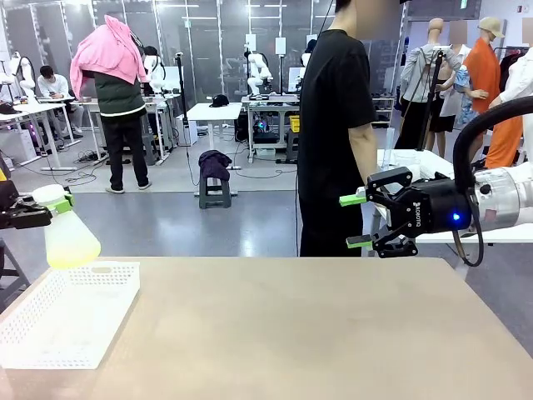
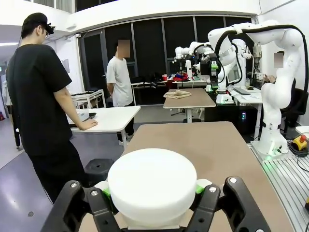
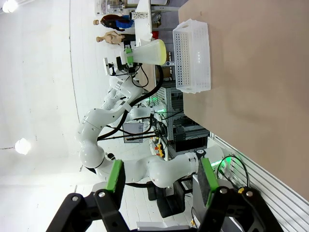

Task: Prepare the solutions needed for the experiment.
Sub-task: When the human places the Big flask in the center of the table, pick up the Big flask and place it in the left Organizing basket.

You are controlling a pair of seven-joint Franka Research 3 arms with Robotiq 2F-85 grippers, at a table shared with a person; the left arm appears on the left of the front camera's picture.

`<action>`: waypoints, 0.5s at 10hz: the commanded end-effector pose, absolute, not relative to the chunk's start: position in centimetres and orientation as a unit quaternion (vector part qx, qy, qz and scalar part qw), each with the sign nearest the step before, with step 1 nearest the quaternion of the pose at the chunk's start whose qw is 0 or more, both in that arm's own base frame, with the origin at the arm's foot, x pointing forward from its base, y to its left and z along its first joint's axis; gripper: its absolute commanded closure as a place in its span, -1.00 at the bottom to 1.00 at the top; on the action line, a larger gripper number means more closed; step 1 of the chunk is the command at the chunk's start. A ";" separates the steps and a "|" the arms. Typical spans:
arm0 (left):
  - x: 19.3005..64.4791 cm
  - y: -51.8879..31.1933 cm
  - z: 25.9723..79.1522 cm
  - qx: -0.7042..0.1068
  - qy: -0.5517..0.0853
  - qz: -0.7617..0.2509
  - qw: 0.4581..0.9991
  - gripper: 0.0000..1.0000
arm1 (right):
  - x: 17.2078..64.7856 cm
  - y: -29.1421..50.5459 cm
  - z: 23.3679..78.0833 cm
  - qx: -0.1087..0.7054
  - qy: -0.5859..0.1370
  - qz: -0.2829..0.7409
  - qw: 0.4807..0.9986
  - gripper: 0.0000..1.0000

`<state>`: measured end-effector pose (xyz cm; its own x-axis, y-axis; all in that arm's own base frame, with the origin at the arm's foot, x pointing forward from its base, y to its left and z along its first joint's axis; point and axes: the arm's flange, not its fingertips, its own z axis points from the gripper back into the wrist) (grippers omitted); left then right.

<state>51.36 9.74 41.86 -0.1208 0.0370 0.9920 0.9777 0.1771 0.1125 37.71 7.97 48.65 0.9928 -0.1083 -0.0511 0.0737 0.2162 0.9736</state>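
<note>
Left claw at the far left edge, pinching the neck of a frosted conical flask just below its white cap, green pads pressed on either side. Flask held upright in the air above the far left corner of a white perforated basket, clear of it. Pale yellow solution lying as a shallow layer in the flask's wide bottom. Basket resting on the tan bench at its near left side.

Right claw raised above the right side of the bench, fingers pointing left, spread wide and gripping nothing, green pads well apart. Seen from the right wrist: flask and basket far across the bench, flask just beside the basket's rim.

Person in a black shirt standing beyond the far edge of the bench, near the right claw, one hand resting on a white side table.
</note>
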 end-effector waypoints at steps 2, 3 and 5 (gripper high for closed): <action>51.8 9.6 42.5 -0.429 -0.588 -0.468 0.501 0.92 | 37.7 8.1 48.7 0.629 -0.014 -0.059 0.775 -0.53; 51.8 9.6 42.5 -0.429 -0.588 -0.468 0.501 0.92 | 37.7 8.1 48.7 0.629 -0.014 -0.059 0.775 -0.53; 52.7 10.0 40.4 -0.436 -0.561 -0.490 0.505 0.53 | 37.7 8.1 48.7 0.629 -0.014 -0.059 0.775 -0.53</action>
